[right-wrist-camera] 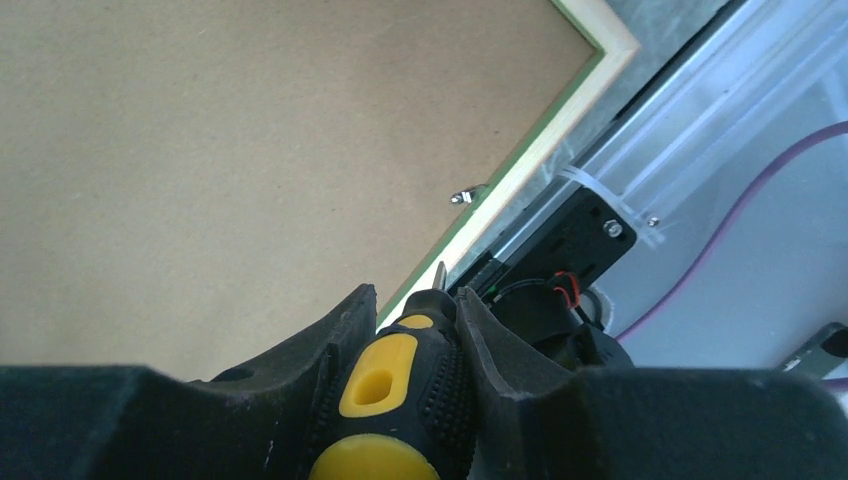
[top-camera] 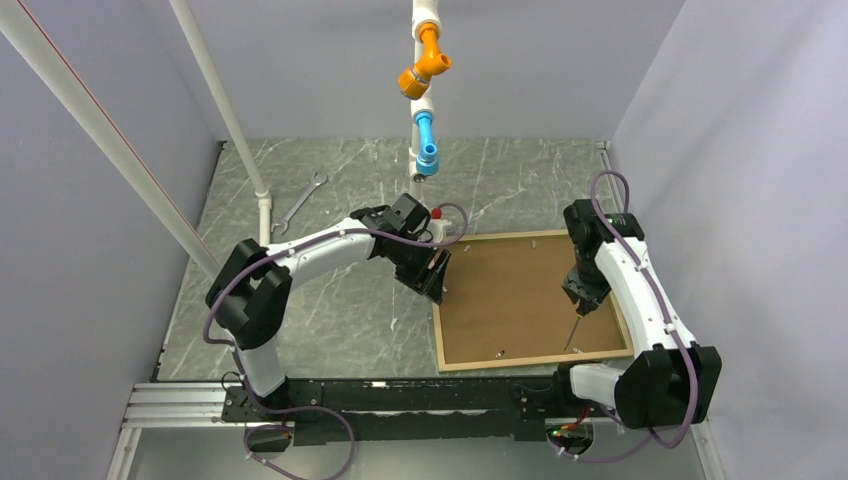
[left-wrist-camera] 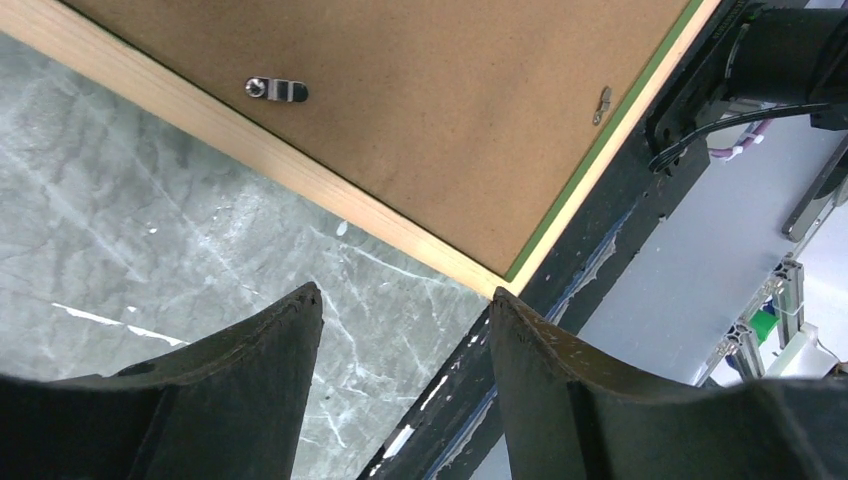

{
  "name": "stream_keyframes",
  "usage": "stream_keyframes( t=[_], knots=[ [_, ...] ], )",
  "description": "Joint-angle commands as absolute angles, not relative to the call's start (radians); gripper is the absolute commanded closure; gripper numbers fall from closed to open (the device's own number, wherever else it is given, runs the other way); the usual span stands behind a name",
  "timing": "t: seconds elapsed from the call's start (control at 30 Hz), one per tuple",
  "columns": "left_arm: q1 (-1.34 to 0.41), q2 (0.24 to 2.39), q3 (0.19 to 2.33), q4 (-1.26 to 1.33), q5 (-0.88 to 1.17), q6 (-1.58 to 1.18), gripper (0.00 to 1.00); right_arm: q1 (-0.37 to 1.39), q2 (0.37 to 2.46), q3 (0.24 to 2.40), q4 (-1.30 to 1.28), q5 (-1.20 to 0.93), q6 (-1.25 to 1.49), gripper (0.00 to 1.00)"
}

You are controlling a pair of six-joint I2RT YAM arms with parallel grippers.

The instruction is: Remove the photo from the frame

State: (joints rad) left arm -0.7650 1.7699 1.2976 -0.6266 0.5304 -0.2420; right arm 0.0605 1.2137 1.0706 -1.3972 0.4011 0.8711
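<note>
The frame [top-camera: 438,325] lies face down on the marble table, its light wood edge [left-wrist-camera: 300,175] and green moulding [left-wrist-camera: 620,130] showing around the brown backing panel [top-camera: 515,295]. The photo is hidden under that panel. Small metal clips [left-wrist-camera: 277,90] sit on the panel's rim, one near the front edge [right-wrist-camera: 467,193]. My left gripper [top-camera: 432,275] hovers over the frame's left edge, open and empty [left-wrist-camera: 405,300]. My right gripper [top-camera: 583,298] is shut on a black-and-yellow screwdriver [right-wrist-camera: 400,390], whose shaft [top-camera: 574,330] points down toward the frame's near edge.
A metal wrench [top-camera: 300,203] lies at the back left of the table. A white pipe with orange and blue fittings [top-camera: 427,100] hangs over the back centre. A black rail [top-camera: 400,395] runs along the near edge, just beyond the frame's corner.
</note>
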Motion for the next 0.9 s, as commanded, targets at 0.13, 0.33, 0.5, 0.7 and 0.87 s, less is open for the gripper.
stream_keyframes(
  t=[0.13, 0.33, 0.5, 0.7, 0.87],
  knots=[
    [-0.733, 1.74, 1.271, -0.596, 0.532, -0.154, 0.31, 0.056, 1.14, 1.074, -1.405, 0.384, 0.904, 1.0],
    [-0.733, 1.781, 1.267, -0.597, 0.477, -0.117, 0.32, 0.041, 1.179, 1.066, -1.343, 0.411, 0.898, 1.0],
    [-0.729, 1.761, 1.234, -0.542, 0.451, -0.085, 0.32, 0.04, 1.194, 1.115, -1.363, 0.384, 0.923, 1.0],
    [-0.655, 1.75, 1.183, -0.472, 0.487, -0.128, 0.34, -0.048, 1.072, 1.072, -1.361, 0.38, 0.791, 1.0],
    [-0.62, 1.742, 1.234, -0.527, 0.449, -0.152, 0.34, -0.156, 1.05, 1.12, -1.391, 0.357, 0.697, 1.0]
  ],
)
